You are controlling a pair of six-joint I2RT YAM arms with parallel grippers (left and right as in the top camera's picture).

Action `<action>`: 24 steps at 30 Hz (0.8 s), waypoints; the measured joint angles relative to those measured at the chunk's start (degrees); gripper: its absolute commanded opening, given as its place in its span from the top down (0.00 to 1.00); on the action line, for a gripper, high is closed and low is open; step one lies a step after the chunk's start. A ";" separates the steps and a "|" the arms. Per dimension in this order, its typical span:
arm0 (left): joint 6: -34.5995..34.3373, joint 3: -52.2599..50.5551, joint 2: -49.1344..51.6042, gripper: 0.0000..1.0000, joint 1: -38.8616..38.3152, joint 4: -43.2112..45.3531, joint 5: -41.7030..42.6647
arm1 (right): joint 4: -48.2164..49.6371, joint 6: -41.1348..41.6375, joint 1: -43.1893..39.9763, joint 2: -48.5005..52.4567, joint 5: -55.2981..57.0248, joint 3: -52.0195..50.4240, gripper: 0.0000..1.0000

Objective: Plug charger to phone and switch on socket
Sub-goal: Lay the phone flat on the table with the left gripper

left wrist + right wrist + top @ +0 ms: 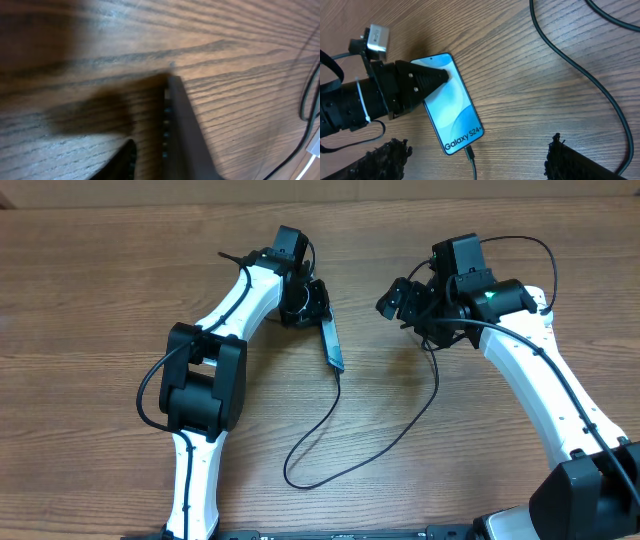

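The phone (451,102) has a blue-teal screen reading "Galaxy S24+". It rests tilted on its edge on the wooden table, also seen in the overhead view (331,342) and blurred and close in the left wrist view (179,135). My left gripper (310,308) is opening at its top end, as the right wrist view (422,80) shows. The charger's small plug tip (469,152) sits in the phone's bottom port. Its black cable (330,465) loops across the table toward my right arm. My right gripper (479,145) is open and empty, hovering to the right of the phone. The socket is out of view.
A black cable (580,75) runs over the wood to the right of the phone, with more of it at the right of the left wrist view (306,100). A small white object (315,147) shows at that view's right edge.
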 measured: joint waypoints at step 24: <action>-0.11 -0.44 0.02 0.66 0.00 -2.36 0.13 | 0.00 0.02 0.00 0.00 0.00 0.00 0.09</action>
